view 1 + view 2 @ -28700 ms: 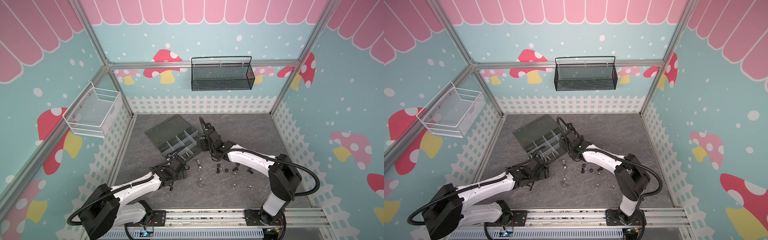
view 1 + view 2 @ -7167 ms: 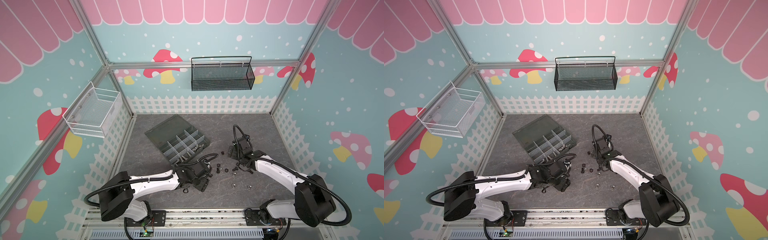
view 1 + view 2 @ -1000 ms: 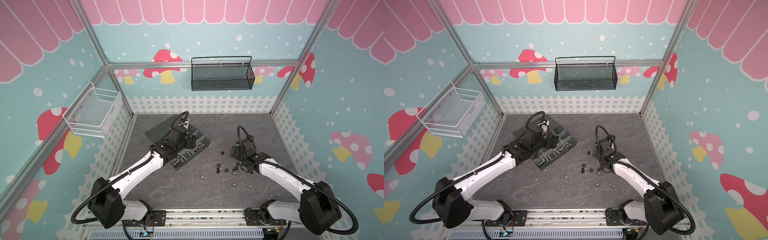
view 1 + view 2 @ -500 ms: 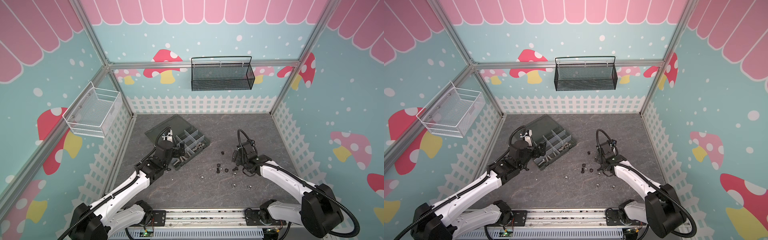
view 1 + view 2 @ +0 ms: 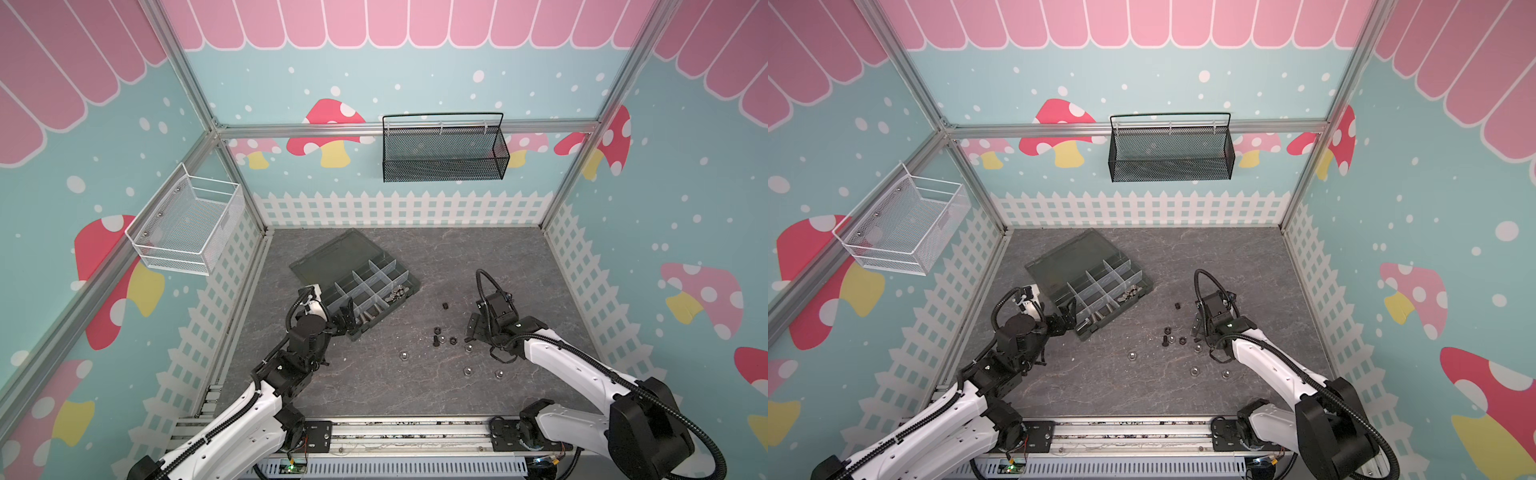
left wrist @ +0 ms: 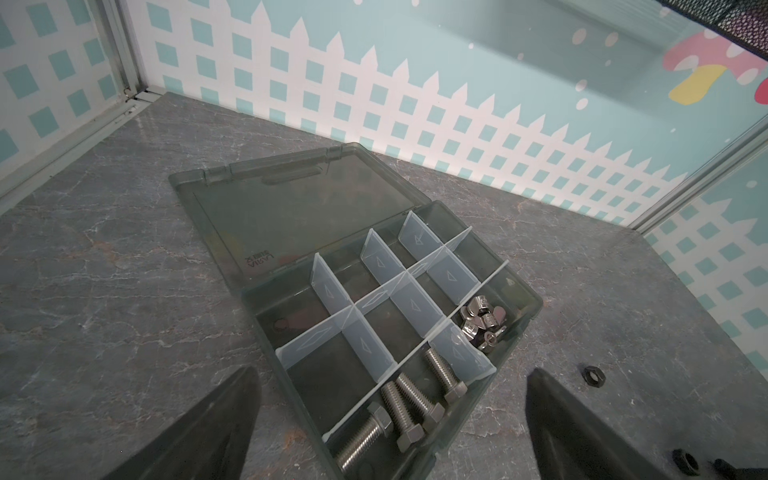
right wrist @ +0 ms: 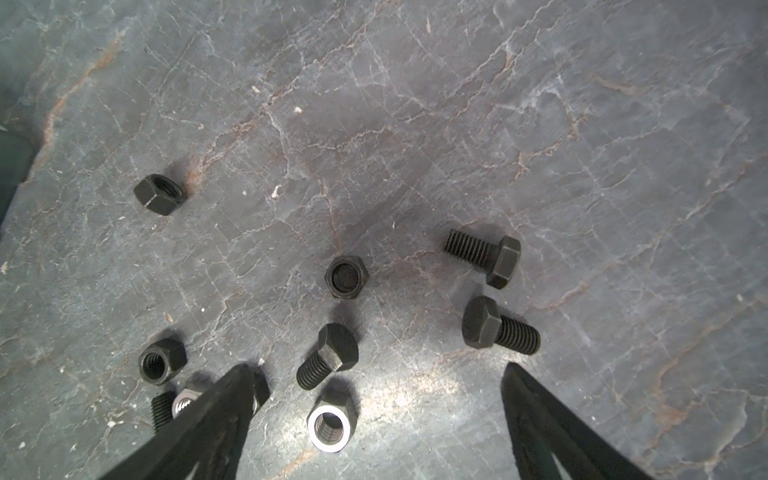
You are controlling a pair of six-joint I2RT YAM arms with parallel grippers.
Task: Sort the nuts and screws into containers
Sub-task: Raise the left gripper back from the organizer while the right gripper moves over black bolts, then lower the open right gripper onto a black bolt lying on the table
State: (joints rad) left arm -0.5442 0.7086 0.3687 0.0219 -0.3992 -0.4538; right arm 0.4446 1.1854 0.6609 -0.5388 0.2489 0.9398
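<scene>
- Your right gripper [image 7: 379, 368] has its jaws apart, empty: a silver nut [image 7: 329, 422] and a black screw [image 7: 328, 355] lie between them, with a black nut [image 7: 347, 277] just beyond.
- Your left gripper [image 6: 392, 370] has its jaws apart: silver screws [image 6: 401, 409] lie between them in the organiser box [image 6: 386, 320], with winged nuts [image 6: 482, 322] one compartment beyond.

containers [image 5: 365, 286] left of centre | screws [image 6: 409, 409] in corner compartment | loose nuts [image 7: 160, 194] on table, right
</scene>
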